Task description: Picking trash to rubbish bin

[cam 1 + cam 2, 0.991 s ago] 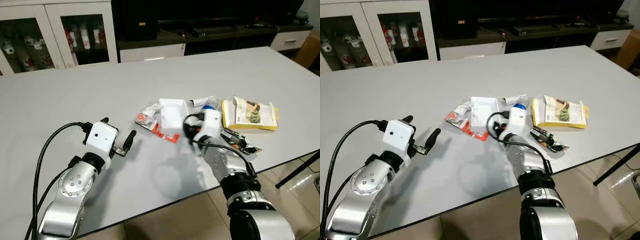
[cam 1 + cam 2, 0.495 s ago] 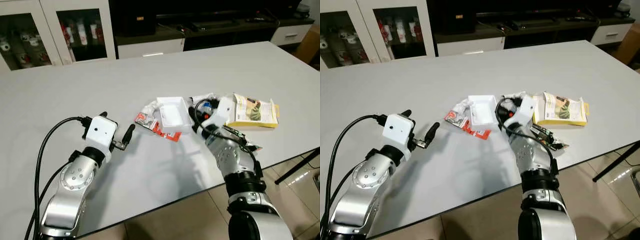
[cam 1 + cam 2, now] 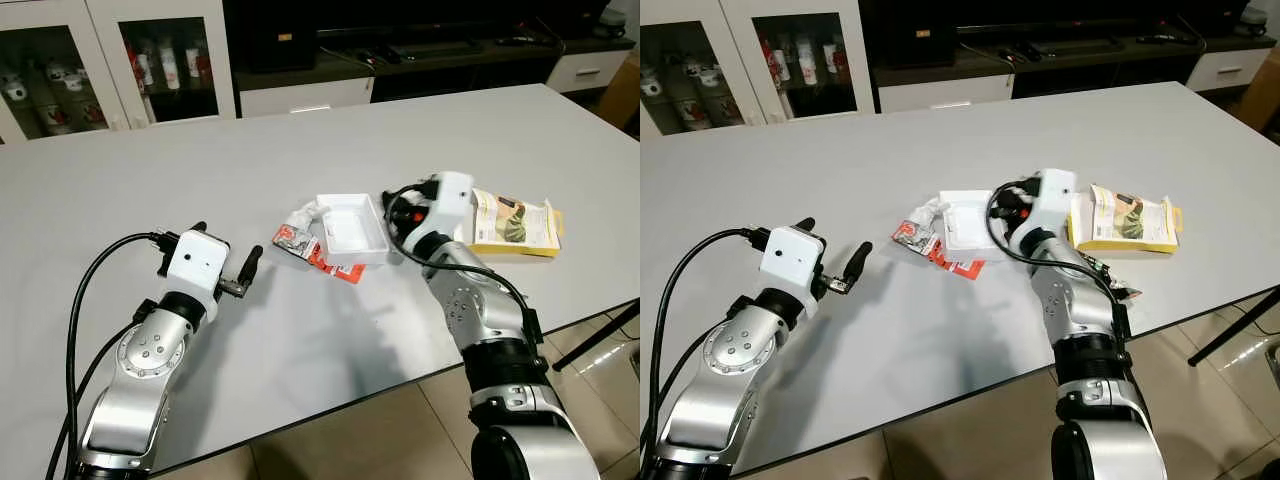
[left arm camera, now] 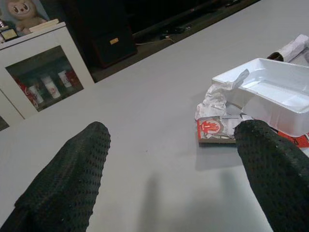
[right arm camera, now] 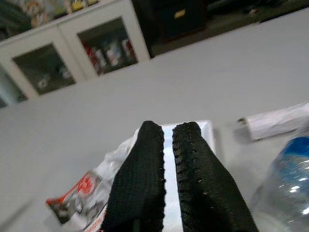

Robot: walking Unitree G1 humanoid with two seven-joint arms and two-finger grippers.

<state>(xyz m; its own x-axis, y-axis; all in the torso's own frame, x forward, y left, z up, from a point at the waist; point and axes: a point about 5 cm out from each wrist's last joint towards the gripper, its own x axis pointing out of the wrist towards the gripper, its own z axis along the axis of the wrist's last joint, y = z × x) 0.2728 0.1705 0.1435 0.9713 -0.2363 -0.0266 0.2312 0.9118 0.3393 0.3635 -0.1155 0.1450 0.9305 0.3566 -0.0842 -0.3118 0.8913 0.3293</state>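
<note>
White foam tray sits mid-table among wrappers, crumpled red-and-white wrapper touching it. Right gripper hovers at its rim, fingers nearly closed on nothing. Left gripper spread wide, empty. Tray likely light, brittle; pinch the thin wall.

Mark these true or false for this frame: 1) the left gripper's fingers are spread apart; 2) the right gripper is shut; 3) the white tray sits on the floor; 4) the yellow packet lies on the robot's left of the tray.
1) True: the left gripper is open, above the table.
2) True: the right gripper has its fingers almost closed, nothing visibly between them.
3) False: the white tray sits on the table.
4) False: the yellow packet lies on the robot's right of the tray.
</note>
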